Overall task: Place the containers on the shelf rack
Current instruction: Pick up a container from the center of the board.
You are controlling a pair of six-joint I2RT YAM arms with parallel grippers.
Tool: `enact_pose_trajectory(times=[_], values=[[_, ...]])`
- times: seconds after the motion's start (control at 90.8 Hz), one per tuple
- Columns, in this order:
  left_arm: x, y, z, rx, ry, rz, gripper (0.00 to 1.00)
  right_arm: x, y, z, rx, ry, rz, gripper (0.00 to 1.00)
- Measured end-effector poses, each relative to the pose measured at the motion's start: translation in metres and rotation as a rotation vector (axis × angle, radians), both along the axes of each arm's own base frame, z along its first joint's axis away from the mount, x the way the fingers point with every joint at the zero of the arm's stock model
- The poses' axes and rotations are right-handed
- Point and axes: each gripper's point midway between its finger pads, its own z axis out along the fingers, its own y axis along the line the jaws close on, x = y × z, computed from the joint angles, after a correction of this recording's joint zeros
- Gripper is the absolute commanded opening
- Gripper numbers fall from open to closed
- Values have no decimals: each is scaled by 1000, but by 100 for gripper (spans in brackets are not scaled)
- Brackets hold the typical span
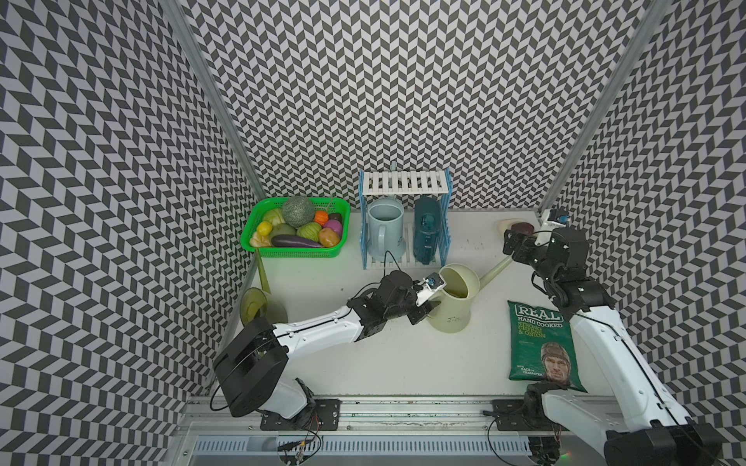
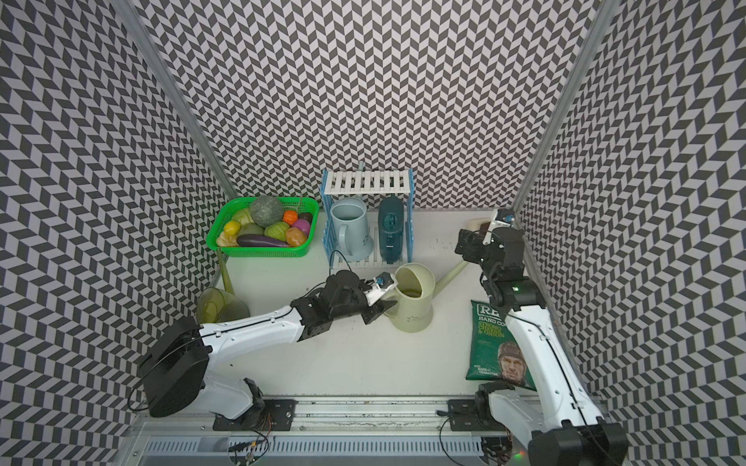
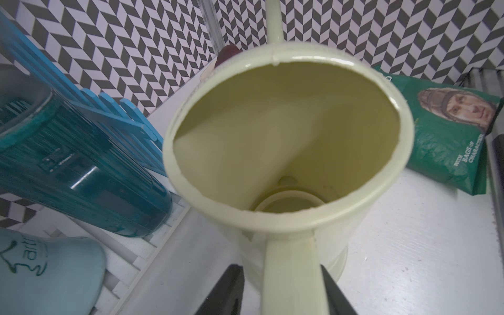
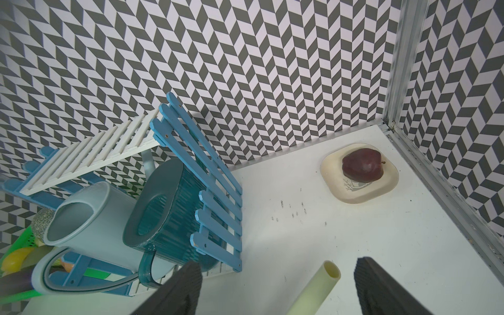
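Observation:
The cream jug [image 1: 454, 306] stands upright on the table in front of the shelf rack [image 1: 403, 183]. My left gripper [image 1: 428, 301] straddles its loop handle [image 3: 291, 272]; one finger touches it and a sliver of table shows beside the other. The jug's spout tip [image 4: 331, 270] lies between the wide-apart fingers of my open right gripper [image 4: 278, 264], touching neither. The light blue jug [image 1: 385, 230] and the dark teal jug [image 1: 428, 230] stand side by side on the rack's lower shelf. The olive-green jug [image 1: 258, 306] sits at the table's left edge, behind my left arm.
A green basket [image 1: 294, 232] of fruit and vegetables stands left of the rack. A green crisp bag [image 1: 541, 343] lies at the right, beside my right arm. A cream dish [image 4: 360, 174] holding a dark red apple sits in the back right corner. Patterned walls close three sides.

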Motion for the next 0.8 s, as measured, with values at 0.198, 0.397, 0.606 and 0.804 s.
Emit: enact_pose_trajectory(times=[0.198, 0.397, 0.606, 0.804], values=[[-2, 0, 0, -7, 6, -6, 24, -5, 0, -2, 0, 4, 2, 90], [-4, 3, 6, -6, 16, -7, 14, -12, -2, 3, -10, -2, -2, 90], [1, 7, 18, 5, 54, -1, 9, -18, -6, 7, -29, -6, -15, 90], [5, 12, 57, -36, 77, -3, 9, -21, -25, 15, -87, -6, -82, 90]])
